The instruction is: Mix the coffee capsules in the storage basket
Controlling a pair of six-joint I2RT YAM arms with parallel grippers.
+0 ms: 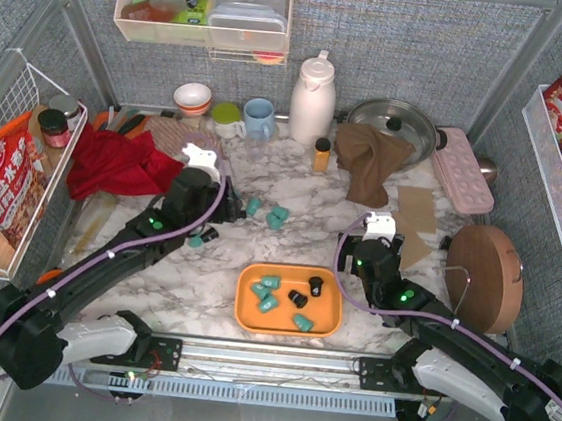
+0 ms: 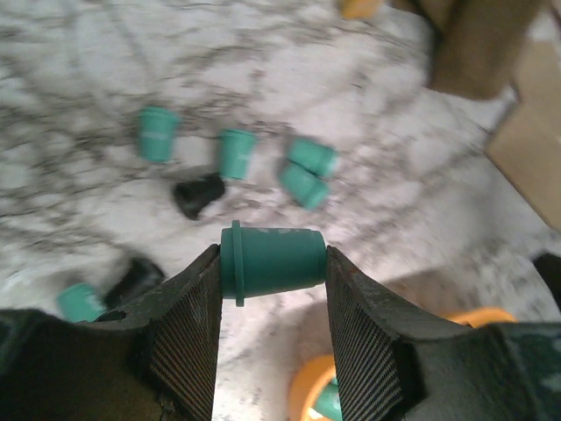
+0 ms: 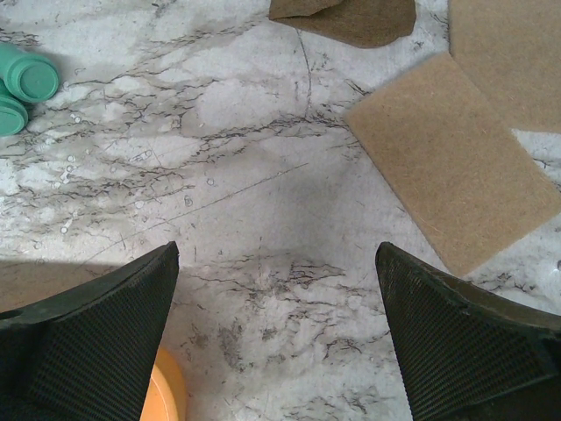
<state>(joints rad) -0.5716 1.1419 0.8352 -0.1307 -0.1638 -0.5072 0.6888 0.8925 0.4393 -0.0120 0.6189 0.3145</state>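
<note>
In the left wrist view my left gripper (image 2: pixel 273 254) is shut on a teal coffee capsule (image 2: pixel 272 261), held sideways above the marble table. Below it lie several loose capsules, teal (image 2: pixel 235 153) and black (image 2: pixel 197 195). From above, the left gripper (image 1: pixel 203 167) hangs left of the loose teal capsules (image 1: pixel 278 215). The orange storage basket (image 1: pixel 249 320) sits at the front centre with several teal capsules (image 1: pixel 267 304) and two black ones (image 1: pixel 298 299) in it. My right gripper (image 1: pixel 380 226) (image 3: pixel 277 250) stands open over bare marble behind the basket's right end, holding nothing.
A brown cardboard piece (image 1: pixel 418 220) and a round wooden board (image 1: pixel 483 277) lie to the right. A brown cloth (image 1: pixel 370 160), an orange-yellow bottle (image 1: pixel 321 154) and a white jug (image 1: pixel 313 98) stand behind. A red cloth (image 1: pixel 115 163) and a white wire basket (image 1: pixel 4 171) are at the left.
</note>
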